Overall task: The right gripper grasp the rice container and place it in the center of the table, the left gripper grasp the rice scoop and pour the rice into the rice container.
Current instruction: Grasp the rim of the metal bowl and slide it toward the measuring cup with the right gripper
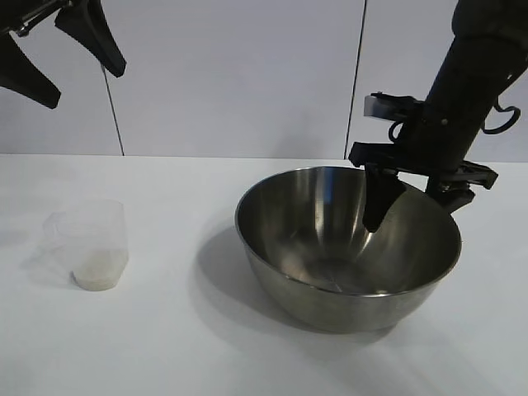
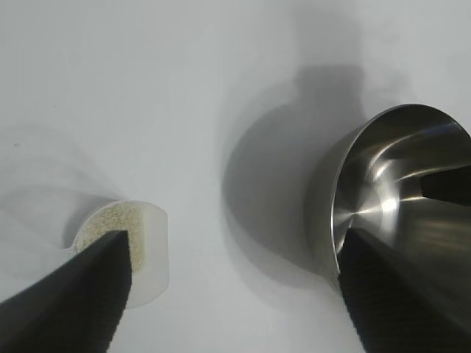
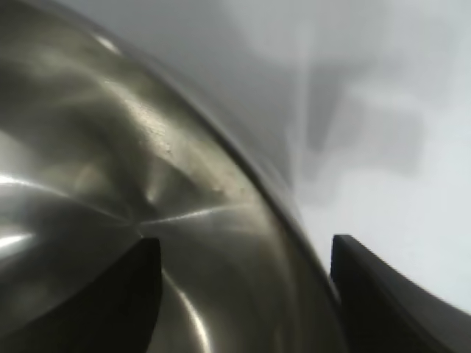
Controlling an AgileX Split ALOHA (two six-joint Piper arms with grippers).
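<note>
Right gripper (image 1: 412,206) is at the far right rim of the rice container (image 1: 330,247), pointing steeply down. Its jaws are spread and straddle the rim: one finger (image 1: 378,206) hangs inside the bowl against the shiny inner wall, the other sits outside behind the rim. The right wrist view confirms this, with the steel wall (image 3: 243,213) running between the two dark fingers (image 3: 96,301). Cannot tell from any view whether either finger actually touches the metal, so no grip on the bowl is established; jaws read as released.

Rice container stands upright on the white tabletop (image 1: 165,346), right of centre in the exterior view, casting a shadow toward the left. Its inside looks bare and reflective.

Rice scoop (image 1: 91,243) stands upright on the tabletop well apart from the bowl, at the left. A low layer of rice (image 1: 97,279) lies in its bottom; the left wrist view shows the grains (image 2: 110,220) from above.

Left gripper (image 1: 62,54) hangs high at the upper left of the exterior view, above the scoop and clear of it. Jaws spread wide, holding nothing. In its wrist view the scoop (image 2: 147,250) lies by one finger (image 2: 73,294) and the bowl (image 2: 397,198) by the other.
</note>
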